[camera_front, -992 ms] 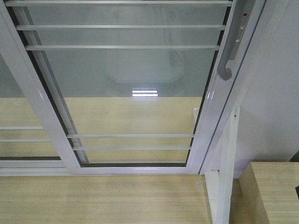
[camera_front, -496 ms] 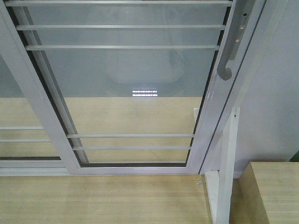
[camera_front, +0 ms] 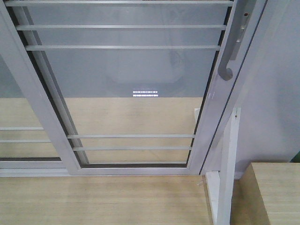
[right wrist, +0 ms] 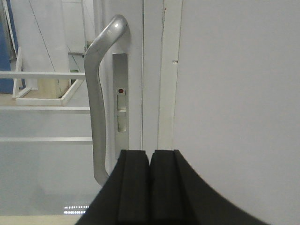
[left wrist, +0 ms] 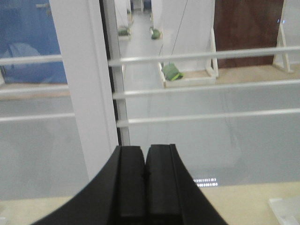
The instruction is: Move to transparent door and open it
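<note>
The left gripper is matte black: two flat-topped, blocky fingers with a thin seam between them (a small nick shows partway along it), widening below into broad curved shoulders. The right gripper has the same black, square-ended fingers and the same flaring, rounded base, with softly rounded top corners.

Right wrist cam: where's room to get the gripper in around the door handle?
Open: left of the handle, in front of the transparent door glass between its bars. Tight: the slot between handle and lock plate. Right of the frame is flat wall. Right gripper is shut.
</note>
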Tool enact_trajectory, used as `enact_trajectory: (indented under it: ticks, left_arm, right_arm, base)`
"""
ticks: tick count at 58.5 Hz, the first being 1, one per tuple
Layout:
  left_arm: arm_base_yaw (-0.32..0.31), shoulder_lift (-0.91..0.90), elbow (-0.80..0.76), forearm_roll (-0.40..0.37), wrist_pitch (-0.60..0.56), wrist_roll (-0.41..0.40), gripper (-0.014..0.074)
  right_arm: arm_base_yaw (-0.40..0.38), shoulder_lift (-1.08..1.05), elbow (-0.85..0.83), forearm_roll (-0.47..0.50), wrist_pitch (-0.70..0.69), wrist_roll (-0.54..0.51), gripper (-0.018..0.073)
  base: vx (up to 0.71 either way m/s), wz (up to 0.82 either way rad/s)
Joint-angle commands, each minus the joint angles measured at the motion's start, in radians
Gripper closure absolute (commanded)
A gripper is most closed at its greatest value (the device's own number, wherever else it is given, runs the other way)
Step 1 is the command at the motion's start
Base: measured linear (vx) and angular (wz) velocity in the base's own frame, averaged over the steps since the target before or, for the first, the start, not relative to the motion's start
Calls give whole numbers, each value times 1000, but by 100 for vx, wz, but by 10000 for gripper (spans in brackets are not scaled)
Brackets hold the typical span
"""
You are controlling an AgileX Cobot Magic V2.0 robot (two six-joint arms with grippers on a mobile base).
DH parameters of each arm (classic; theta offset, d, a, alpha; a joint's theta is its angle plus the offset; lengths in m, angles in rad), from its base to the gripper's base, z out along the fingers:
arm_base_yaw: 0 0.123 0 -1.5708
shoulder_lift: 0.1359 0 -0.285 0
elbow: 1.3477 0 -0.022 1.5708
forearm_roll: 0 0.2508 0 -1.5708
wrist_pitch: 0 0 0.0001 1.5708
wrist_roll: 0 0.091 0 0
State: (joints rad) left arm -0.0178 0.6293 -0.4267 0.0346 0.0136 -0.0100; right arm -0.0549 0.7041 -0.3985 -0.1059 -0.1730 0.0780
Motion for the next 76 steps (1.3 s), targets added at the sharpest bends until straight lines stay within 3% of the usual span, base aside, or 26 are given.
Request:
enact_trajectory:
  ticks: [1,11,21,28,35,45,55,66,76]
  left_arm:
    - [-4,25,-35,-1,-81,1,568]
    - [-4,34,-35,-1,-81,1,489]
    - [-4,34,-35,-1,-81,1,325]
    - [-4,34,-35,-1,-81,1,218]
    - [-4,34,-35,-1,-77,1,178]
    - [-4,34,-35,-1,-39,2,176]
    - [-4,34,-35,-1,-20,2,176]
    - [-4,34,-35,-1,-20,2,176]
    - [-4,34,-35,-1,-20,2,176]
  right_arm:
    - [-2,51,-35,-6,-108,1,494]
    - [-2,137,-35,-6,-93,1,349]
    - [-2,224,-35,-5,-115,1,162]
    - [-2,285,-35,-7,-173,2,90]
    - [-2,348,-35,-21,-309,2,81]
    - [-2,447,-37,-101,-485,2,81]
    - [-2,555,-41,-115,-621,50,81]
    - [-2,658,-134,-215,-630,85,81]
    - [-2,744,-277,-232,-596,125,81]
  base:
    - [0,0]
    - [0,0]
    - [0,0]
    - [0,0]
    - [0,0]
    - [0,0]
    - [0,0]
    - [0,0]
    - [0,0]
